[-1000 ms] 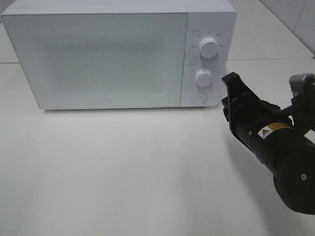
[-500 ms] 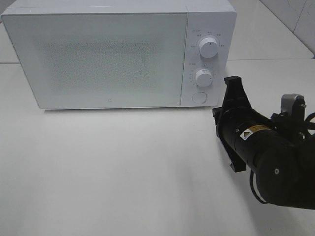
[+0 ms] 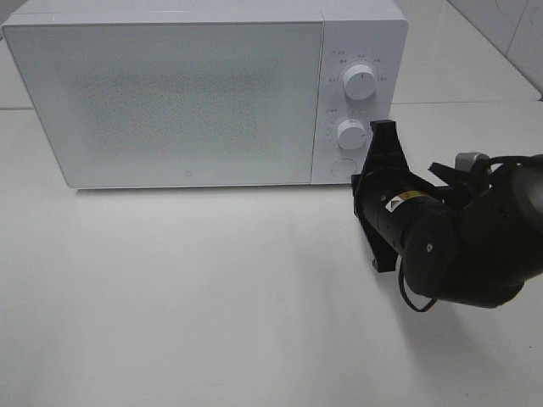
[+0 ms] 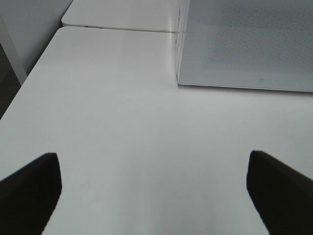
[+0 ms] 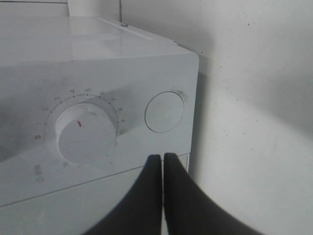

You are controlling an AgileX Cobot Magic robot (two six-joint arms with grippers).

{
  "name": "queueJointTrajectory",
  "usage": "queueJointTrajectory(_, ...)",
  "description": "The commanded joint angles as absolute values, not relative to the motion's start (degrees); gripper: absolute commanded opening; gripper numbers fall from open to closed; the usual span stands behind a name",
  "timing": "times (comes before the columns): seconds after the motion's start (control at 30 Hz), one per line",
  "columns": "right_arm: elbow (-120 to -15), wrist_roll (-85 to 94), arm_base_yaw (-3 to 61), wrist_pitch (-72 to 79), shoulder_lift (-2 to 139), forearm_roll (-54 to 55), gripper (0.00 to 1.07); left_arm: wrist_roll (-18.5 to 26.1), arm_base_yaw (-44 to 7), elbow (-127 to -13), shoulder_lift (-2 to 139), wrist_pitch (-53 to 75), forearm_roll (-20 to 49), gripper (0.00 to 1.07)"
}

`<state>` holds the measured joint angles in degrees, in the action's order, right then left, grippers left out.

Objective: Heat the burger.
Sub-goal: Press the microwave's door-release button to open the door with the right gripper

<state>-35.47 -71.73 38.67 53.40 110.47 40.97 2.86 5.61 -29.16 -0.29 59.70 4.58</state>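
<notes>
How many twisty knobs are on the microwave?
2, both on the microwave's right side. The upper knob is near the top; the lower knob is right under it, above a flat round button. Its other sides are out of view.

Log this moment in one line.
right end effector: shut, near microwave round button | left end effector: open, empty | door: closed | burger: unseen
</notes>
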Motion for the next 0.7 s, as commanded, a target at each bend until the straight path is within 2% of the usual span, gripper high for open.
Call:
queueJointTrajectory(0.03, -38.0, -71.6, 36.5, 51.1, 111.8, 38.8, 0.0, 2.6, 5.7, -28.9, -1.4, 59.5, 4.6, 0.98)
queueJointTrajectory(0.33, -43.1, -71.7, 33.2, 49.0, 115.5, 37.5, 0.0, 2.6, 5.7, -28.9, -1.4, 59.5, 4.6, 0.98)
queueJointTrajectory(0.7, -47.6, -71.7, 32.5, 47.9, 119.7, 36.8, 0.0, 2.6, 5.7, -28.9, -1.4, 59.5, 4.6, 0.98)
